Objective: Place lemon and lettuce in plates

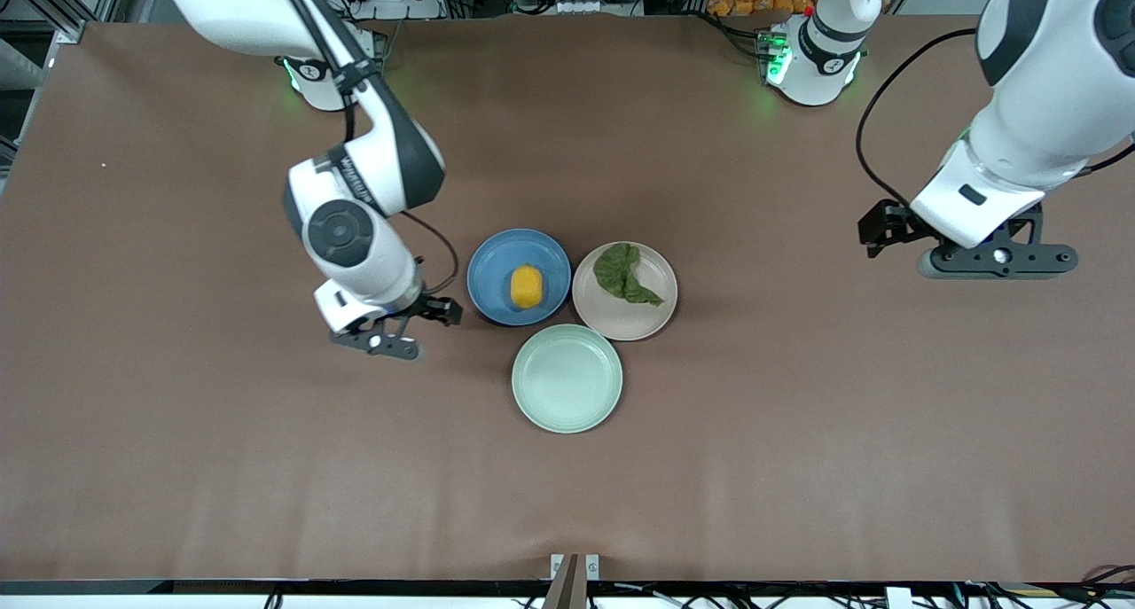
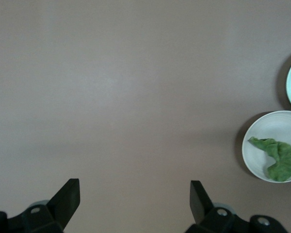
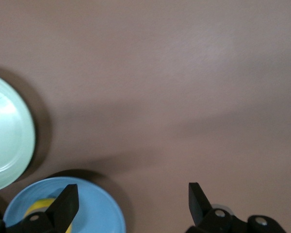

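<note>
The lemon stands long-axis toward the front camera in the blue plate, just beside the spread-fingered right gripper. The lettuce (tail pointing toward the left arm's end) lies in the beige plate, well apart from the left gripper, whose fingers are also parted.

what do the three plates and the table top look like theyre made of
Blue plate, beige plate and mint plate: probably ceramic or melamine; even colour, soft matte sheen, no pattern. The look can't settle which. Table: seemingly covered with a brown matte sheet, paper or fabric; faint ripples show near the front edge.
</note>
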Available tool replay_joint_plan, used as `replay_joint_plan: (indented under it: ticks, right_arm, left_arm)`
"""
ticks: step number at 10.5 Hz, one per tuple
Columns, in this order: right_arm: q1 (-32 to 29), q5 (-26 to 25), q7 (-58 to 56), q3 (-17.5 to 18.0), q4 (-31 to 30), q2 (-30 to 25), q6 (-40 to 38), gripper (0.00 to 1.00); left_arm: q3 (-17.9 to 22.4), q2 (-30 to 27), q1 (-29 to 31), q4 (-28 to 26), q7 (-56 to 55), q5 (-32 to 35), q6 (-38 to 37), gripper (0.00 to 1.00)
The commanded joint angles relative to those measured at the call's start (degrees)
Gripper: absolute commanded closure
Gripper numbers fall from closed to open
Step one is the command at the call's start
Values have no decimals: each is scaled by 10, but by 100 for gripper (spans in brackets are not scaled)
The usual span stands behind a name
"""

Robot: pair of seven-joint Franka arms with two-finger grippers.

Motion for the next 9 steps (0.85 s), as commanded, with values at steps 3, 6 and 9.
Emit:
replay_joint_plan:
  ticks: [3, 6, 9]
  right_arm:
    - [-213, -5, -92, 147, -35, -32, -14, 0]
    - [-257, -6, -184, 148, -76, -59, -10, 0]
    - [-266, -6, -243, 119, -170, -117, 46, 0]
  left_arm:
    - [17, -12, 33, 20, 51, -49, -29, 0]
    - [26, -19, 55, 19, 71, -67, -29, 0]
    - [28, -29, 56, 13, 68, -71, -30, 0]
